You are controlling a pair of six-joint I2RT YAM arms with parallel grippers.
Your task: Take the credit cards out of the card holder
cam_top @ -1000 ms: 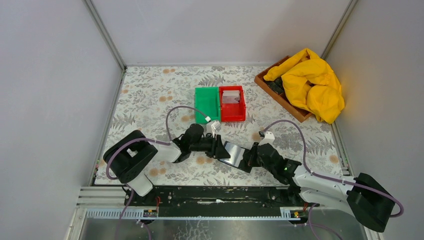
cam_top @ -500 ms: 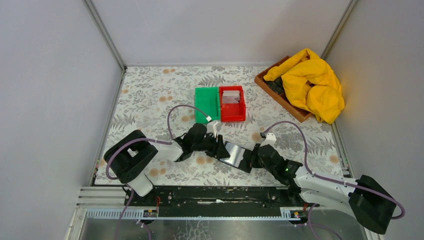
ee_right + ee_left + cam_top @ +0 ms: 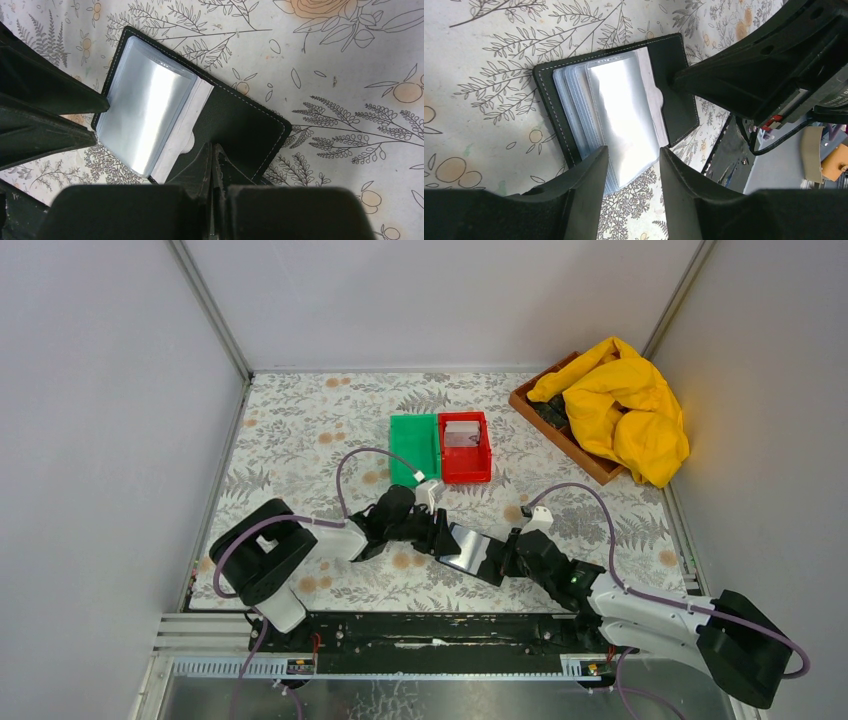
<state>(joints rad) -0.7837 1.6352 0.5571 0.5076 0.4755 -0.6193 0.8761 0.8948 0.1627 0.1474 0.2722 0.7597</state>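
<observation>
Only overhead: red bin (image 3: 466,476) beyond card holder (image 3: 470,552).

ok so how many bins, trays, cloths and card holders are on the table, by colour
green bin: 1
red bin: 1
brown tray: 1
yellow cloth: 1
black card holder: 1
total: 5

Bright even light; glare on card holder (image 3: 621,112)
</observation>
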